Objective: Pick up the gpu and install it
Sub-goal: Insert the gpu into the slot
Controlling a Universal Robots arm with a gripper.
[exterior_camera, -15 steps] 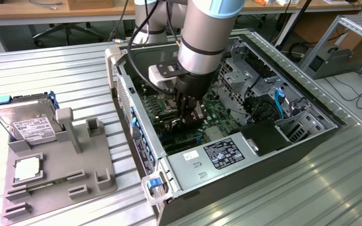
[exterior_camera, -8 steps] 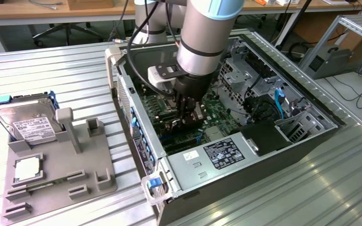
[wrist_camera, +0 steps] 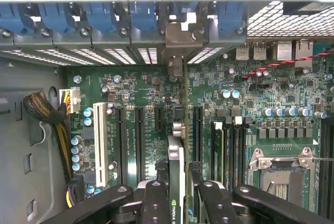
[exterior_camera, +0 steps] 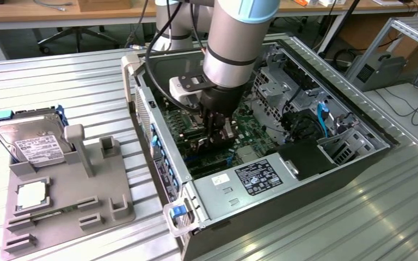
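Note:
The gpu point(wrist_camera: 176, 153) stands on edge between my fingers, a thin dark card with a small green logo near the grip. Its silver bracket point(wrist_camera: 180, 38) reaches the case's rear slot openings below the blue latches. My gripper point(wrist_camera: 177, 200) is shut on the card's upper edge, one black finger point(wrist_camera: 155, 203) on each side. The card's lower edge runs along a black slot of the green motherboard point(wrist_camera: 141, 93); whether it is fully seated I cannot tell. In the exterior view the gripper point(exterior_camera: 216, 133) is down inside the open computer case point(exterior_camera: 194, 217), with the gpu point(exterior_camera: 226, 133) between its fingers.
A grey fixture point(exterior_camera: 71, 217) at the exterior view's left carries a silver hard drive point(exterior_camera: 31, 142) with blue rails and a square CPU chip point(exterior_camera: 32, 194). Inside the case are the power supply point(exterior_camera: 256, 176), an empty CPU socket point(wrist_camera: 279, 172), a white slot point(wrist_camera: 99, 145) and a cable bundle point(wrist_camera: 44, 109).

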